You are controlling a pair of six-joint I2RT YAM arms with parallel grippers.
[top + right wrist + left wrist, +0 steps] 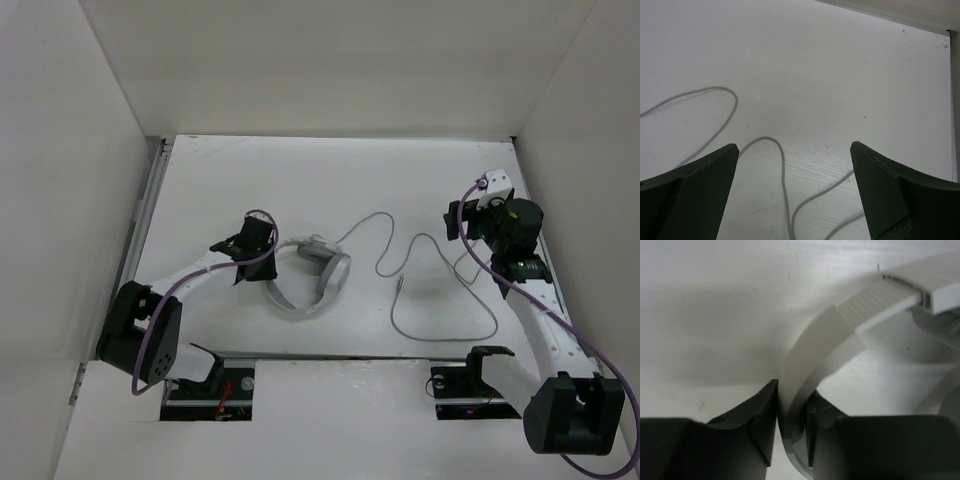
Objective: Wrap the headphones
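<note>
While the left gripper (790, 412) clamps the white over-ear headphones (333, 268) by their curved headband (840, 332), the right gripper (794, 147) gapes. Their thin grey cord (784, 172) lies beneath.

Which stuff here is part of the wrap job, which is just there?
Job: headphones, headband clamped in the left gripper; grey cord, loose on the table; right gripper, open over the cord.
Just there: purple arm cables; enclosure walls.
</note>
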